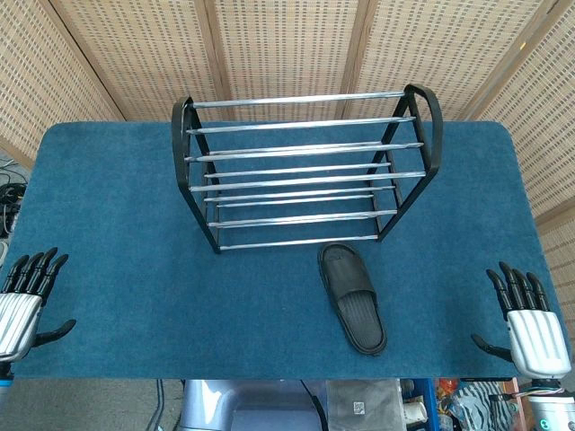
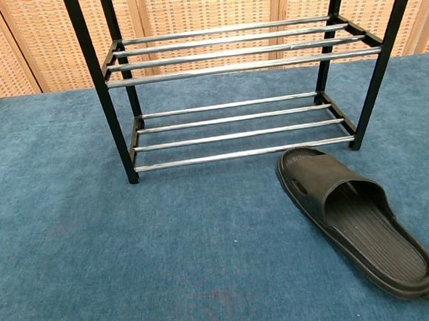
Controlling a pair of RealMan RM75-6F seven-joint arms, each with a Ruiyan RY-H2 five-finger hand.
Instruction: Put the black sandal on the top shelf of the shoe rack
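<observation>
Hands sit at the lower corners of the head view, left hand (image 1: 22, 301) and right hand (image 1: 528, 323), fingers spread, holding nothing. Lower centre-right on the blue table (image 1: 117, 206), black sandal (image 1: 352, 296) lies flat just before the shoe rack (image 1: 305, 171).

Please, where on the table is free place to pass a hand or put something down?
Free: blue cloth between left hand and black sandal, and left of the shoe rack. Crowded: the sandal's toe lies close to the rack's front right leg.
</observation>
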